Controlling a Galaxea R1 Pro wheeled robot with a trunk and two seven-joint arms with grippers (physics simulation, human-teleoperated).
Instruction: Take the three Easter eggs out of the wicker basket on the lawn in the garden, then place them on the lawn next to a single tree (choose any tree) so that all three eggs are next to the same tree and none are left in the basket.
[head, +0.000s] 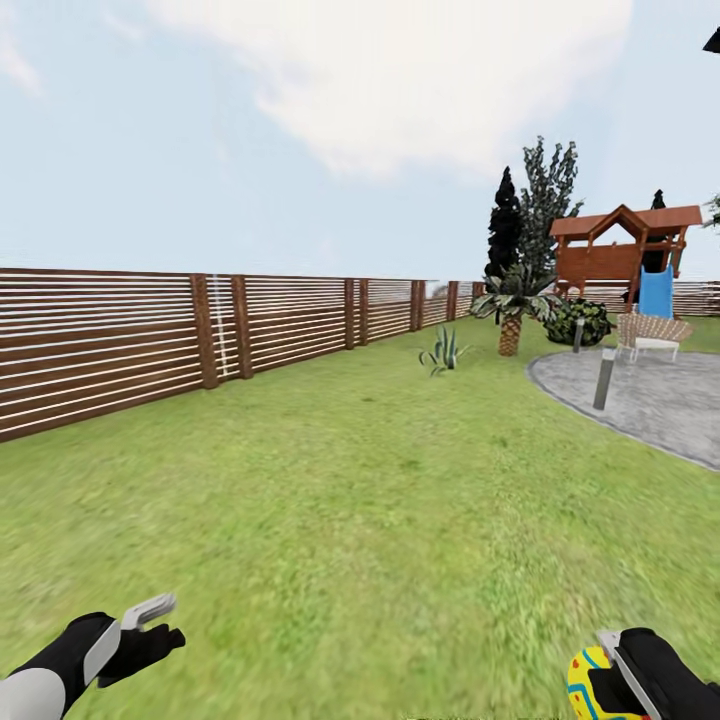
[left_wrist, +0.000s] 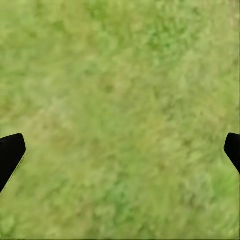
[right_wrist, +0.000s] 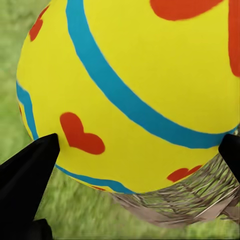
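Observation:
My right gripper (head: 602, 682) is at the lower right of the head view, shut on a yellow Easter egg (head: 588, 688) with blue bands and red marks. In the right wrist view the egg (right_wrist: 135, 80) sits between the black fingers (right_wrist: 30, 170), with woven wicker of the basket (right_wrist: 200, 202) just behind it over grass. The other eggs are out of view. My left gripper (head: 163, 623) hangs open over the lawn (head: 360, 500) at the lower left, and the left wrist view has only grass (left_wrist: 120, 110) between its fingertips (left_wrist: 10, 150). A tree with dark green, pale-flecked leaf clumps (head: 548, 195) stands far off.
A brown slatted fence (head: 120, 340) runs along the left. A grey paved patio (head: 650, 400) with a bollard light (head: 604, 378) lies to the right. Far ahead stand a short palm (head: 511, 305), a near-black tree (head: 504, 230), a spiky plant (head: 442, 352), a bush (head: 577, 322) and the wooden play tower (head: 622, 250).

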